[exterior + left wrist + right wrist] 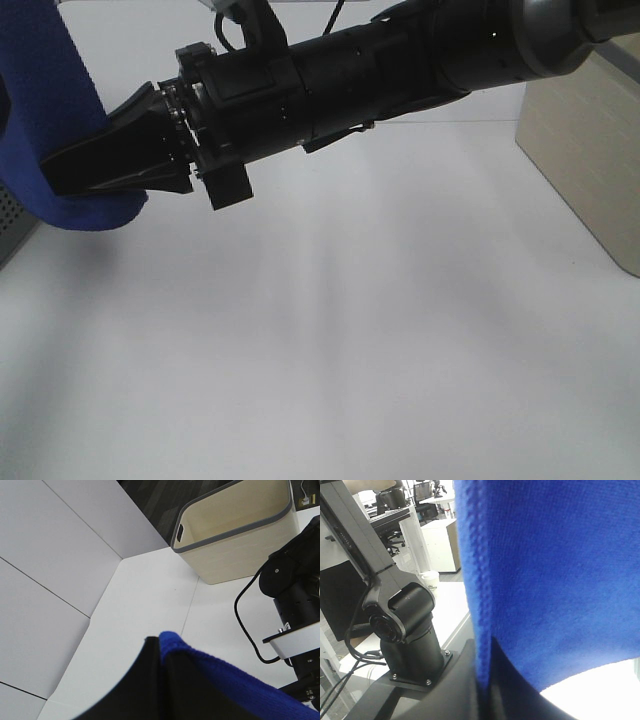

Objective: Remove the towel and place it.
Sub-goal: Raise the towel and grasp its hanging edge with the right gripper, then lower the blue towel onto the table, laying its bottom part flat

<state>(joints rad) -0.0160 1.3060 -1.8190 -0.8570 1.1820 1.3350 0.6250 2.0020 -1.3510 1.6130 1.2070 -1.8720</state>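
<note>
The royal-blue towel (55, 110) hangs above the white table (350, 350) at the high view's left edge, clamped by both the right gripper (75, 170) and left gripper (160, 649); removal seems done, though most cloth is out of frame, and placing is left.

The white table (350, 350) is seen from above by the high camera, with the right arm (400, 60) lying close under the lens. Each wrist camera is aimed forward from its arm at very short range. The towel (45, 90) is shared by all three views, the beige basket (590, 170) by the high and left wrist views.
</note>
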